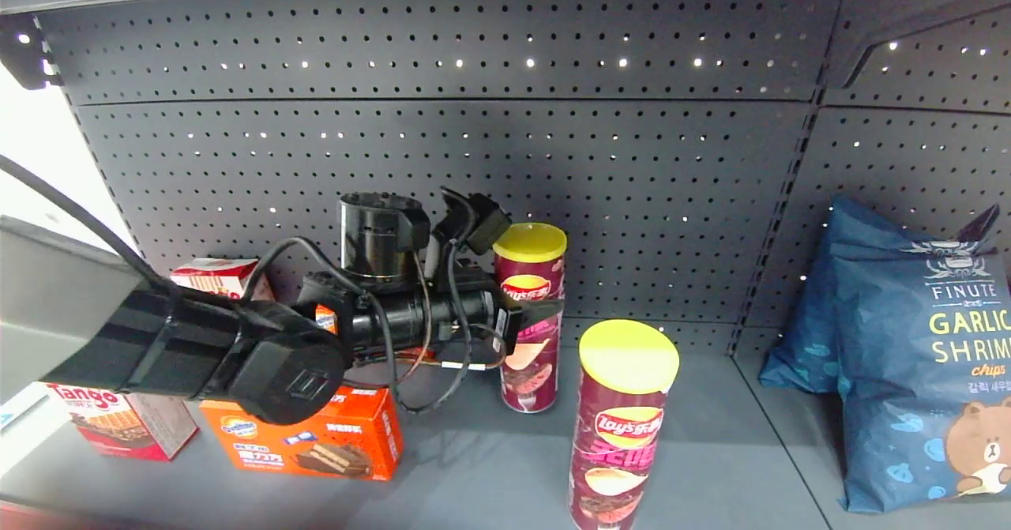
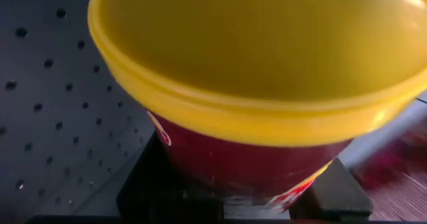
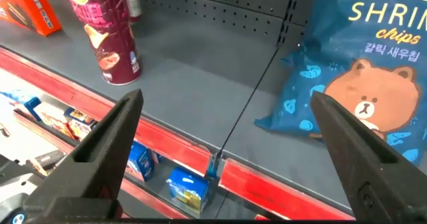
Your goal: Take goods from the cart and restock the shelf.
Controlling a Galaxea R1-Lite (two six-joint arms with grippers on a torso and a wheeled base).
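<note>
**Q:** Where is the can (image 1: 528,277), and what holds it?
**A:** It is held upright above the back of the shelf (image 1: 711,451), just in front of the perforated back panel (image 1: 632,182). The left fingers (image 1: 549,307) pinch its mid-body, below the yellow lid (image 1: 529,242).

**Q:** Handling properties?
**A:** Judged light, stiff and smooth-walled, and crushable under excess force. Grip the cylinder wall, never the lid, which may pop off.

**Q:** The right fingers (image 3: 107,144)?
**A:** Spread, holding nothing, over the shelf's front edge near the blue bag (image 3: 347,84).
</note>
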